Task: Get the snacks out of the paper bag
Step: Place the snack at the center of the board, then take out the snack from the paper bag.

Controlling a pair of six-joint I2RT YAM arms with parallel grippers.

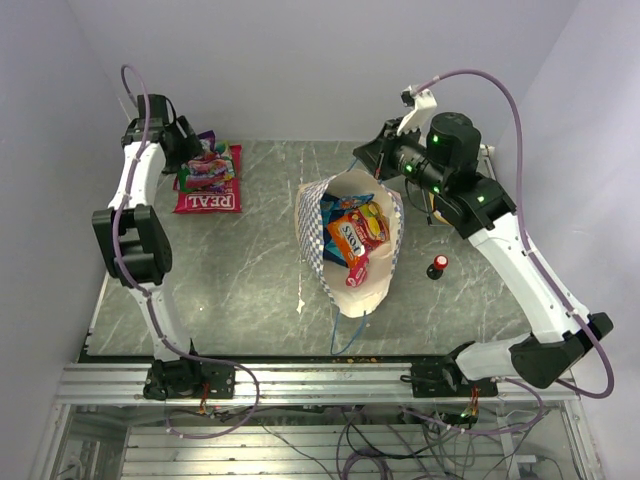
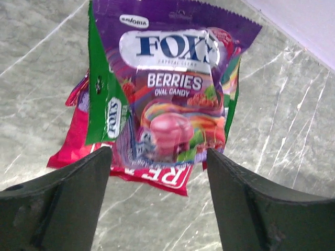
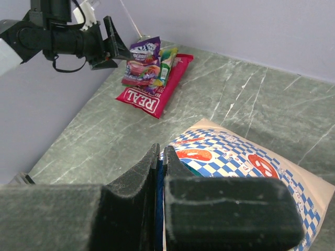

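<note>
The blue-and-white checkered paper bag (image 1: 330,250) lies in the table's middle with its mouth open upward. Inside it show an orange packet (image 1: 362,232), a blue bag (image 1: 340,207) and a pink one (image 1: 357,272). My right gripper (image 1: 383,152) is shut on the bag's far handle, with blue cord between its fingers (image 3: 149,172); the bag (image 3: 246,162) lies just beyond them. My left gripper (image 2: 157,157) is open and empty, just above a purple Fox's Berries bag (image 2: 172,94). That bag lies on the red "REAL" packet (image 2: 167,177) at the far left (image 1: 208,192).
A small red-and-black knob (image 1: 437,266) stands right of the bag. A green-edged candy bag (image 2: 107,104) lies in the pile under the purple one. Walls close in at the far and left sides. A blue cord handle (image 1: 345,335) trails toward the near edge.
</note>
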